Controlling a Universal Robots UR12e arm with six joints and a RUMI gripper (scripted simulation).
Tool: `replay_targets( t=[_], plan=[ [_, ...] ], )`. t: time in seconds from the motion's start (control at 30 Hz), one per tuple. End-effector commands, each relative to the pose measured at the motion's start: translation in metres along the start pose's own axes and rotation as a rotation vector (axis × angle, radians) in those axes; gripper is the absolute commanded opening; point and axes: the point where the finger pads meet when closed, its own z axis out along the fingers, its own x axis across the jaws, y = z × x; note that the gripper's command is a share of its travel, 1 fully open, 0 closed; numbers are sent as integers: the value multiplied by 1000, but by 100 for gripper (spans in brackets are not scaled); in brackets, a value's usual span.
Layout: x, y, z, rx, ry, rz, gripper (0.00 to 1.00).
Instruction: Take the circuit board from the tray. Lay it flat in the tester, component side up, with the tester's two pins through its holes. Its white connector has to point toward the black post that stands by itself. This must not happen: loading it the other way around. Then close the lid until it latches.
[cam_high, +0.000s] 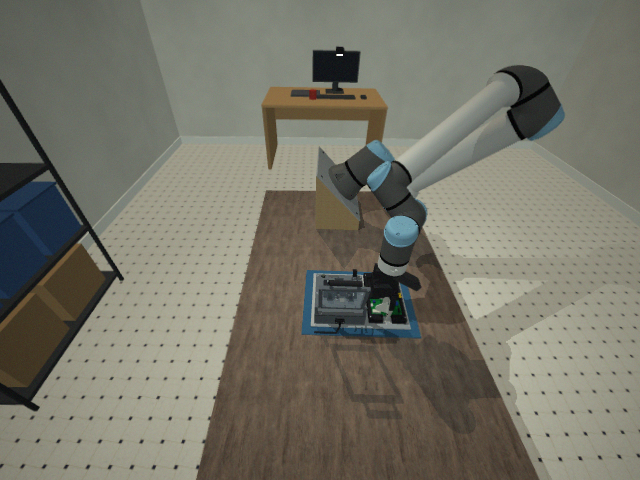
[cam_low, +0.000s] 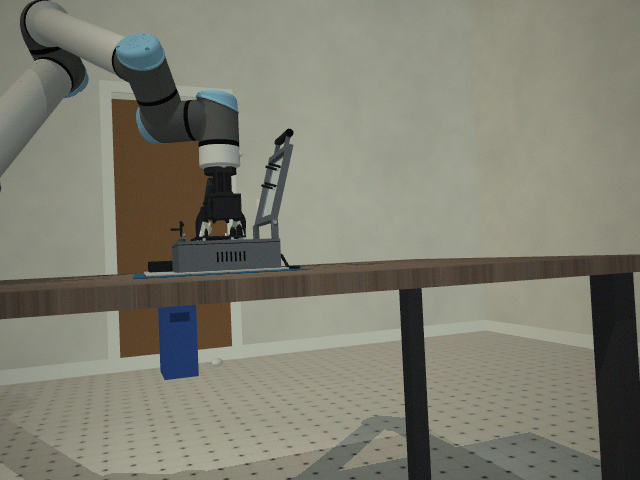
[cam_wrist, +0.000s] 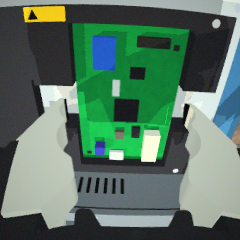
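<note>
Two pale fingers of the end effector (cam_wrist: 120, 150) stand apart, one on each long side of the circuit board (cam_wrist: 127, 90), and nothing is clamped between them. In the wrist view the board is a bright green rectangle lying component side up in a black tray (cam_wrist: 50, 65), with its long edges running away from the camera. It carries a blue block near its far left corner, a dark strip along its far edge, several black square chips down the middle, a small blue part and a small white part at the near edge, and a tall white connector (cam_wrist: 150, 145) at the near right corner. A yellow label with a black triangle (cam_wrist: 44, 14) sits on the tray's far left. From the side, the end effector (cam_low: 221, 231) hangs straight down, its tips just above the top of the grey tester (cam_low: 227, 255), whose lid (cam_low: 272, 180) stands raised and tilted back. From above, the tester (cam_high: 338, 304) and the tray with the board (cam_high: 385, 307) sit side by side on a blue mat (cam_high: 310, 330) on the wooden tabletop (cam_high: 289, 403).
</note>
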Motion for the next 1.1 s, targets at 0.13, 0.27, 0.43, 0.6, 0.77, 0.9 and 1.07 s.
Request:
replay_targets(
  t=[0.13,0.27,0.43,0.6,0.77,0.9,1.07],
  plan=[
    [1,0,-1,0,1,0,54],
    [1,0,-1,0,1,0,54],
    [1,0,-1,0,1,0,54],
    [1,0,-1,0,1,0,51],
    [1,0,-1,0,1,0,51],
    [1,0,-1,0,1,0,51],
    [1,0,-1,0,1,0,49]
  ],
)
